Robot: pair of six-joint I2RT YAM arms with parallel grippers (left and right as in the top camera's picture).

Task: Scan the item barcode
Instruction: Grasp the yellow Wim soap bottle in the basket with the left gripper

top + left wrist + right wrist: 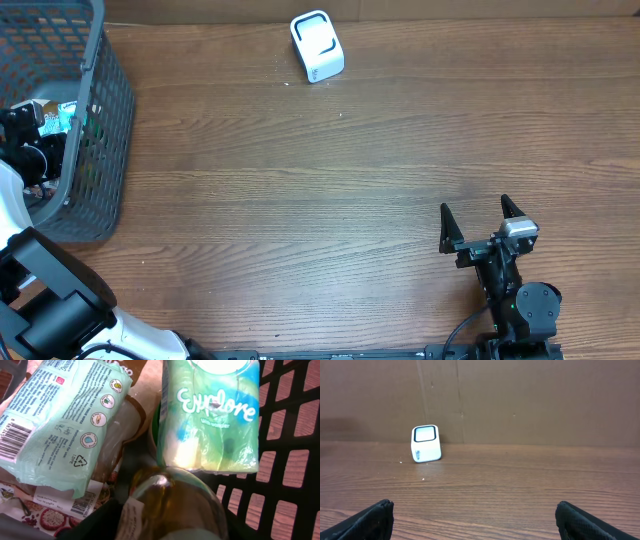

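My left gripper (40, 135) reaches down into the grey mesh basket (100, 130) at the table's left edge. In the left wrist view a glass bottle (175, 505) of yellowish liquid with a paper label fills the space between the jaws. One dark finger (95, 520) shows at its left; whether the jaws touch the glass is unclear. The white barcode scanner (317, 45) stands at the far edge of the table, also seen in the right wrist view (426, 443). My right gripper (478, 225) rests open near the front right, with nothing between its fingers.
Beside the bottle in the basket lie a mint-green wipes pack (60, 425) with a barcode at its left end, a green and white "Explore" tissue pack (212, 415) and a printed packet (45, 515). The basket's black wall (295, 460) rises on the right.
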